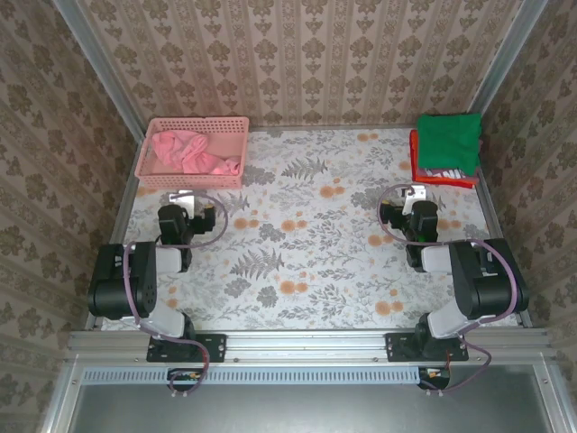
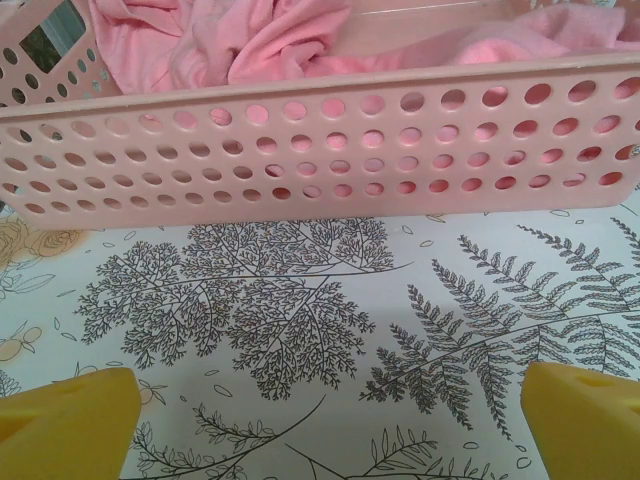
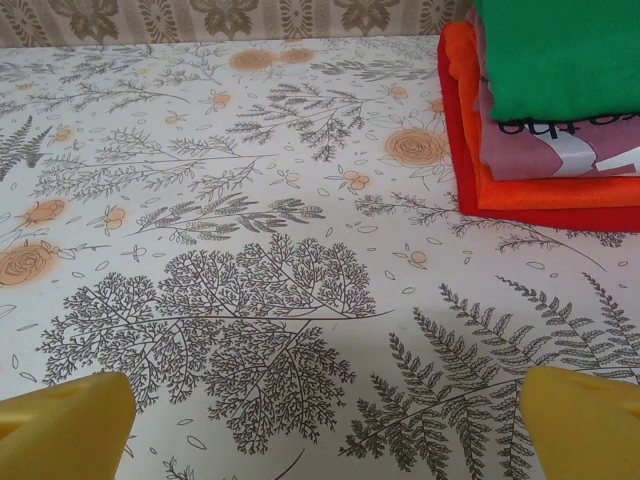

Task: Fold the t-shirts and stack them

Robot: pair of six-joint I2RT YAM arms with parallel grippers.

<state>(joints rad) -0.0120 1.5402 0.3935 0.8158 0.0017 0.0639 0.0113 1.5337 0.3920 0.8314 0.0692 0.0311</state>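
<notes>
A crumpled salmon-pink t-shirt (image 1: pixel 189 153) lies in the pink plastic basket (image 1: pixel 233 124) at the table's back left; the left wrist view looks over the basket wall (image 2: pixel 320 150) at its folds (image 2: pixel 250 45). A stack of folded t-shirts (image 1: pixel 446 149), green on top over mauve, orange and red ones, sits at the back right, and also shows as the stack (image 3: pixel 560 110) in the right wrist view. My left gripper (image 1: pixel 183 198) hovers just in front of the basket, open and holding nothing (image 2: pixel 325 420). My right gripper (image 1: pixel 413 194) is open and bare (image 3: pixel 325 420), a little short of the stack.
The floral tablecloth (image 1: pixel 306 244) covers the table. Patterned walls (image 1: pixel 306 54) close off the back and sides, with metal rails (image 1: pixel 306 343) along the near edge. Both arm bases (image 1: pixel 171 338) stand at the front.
</notes>
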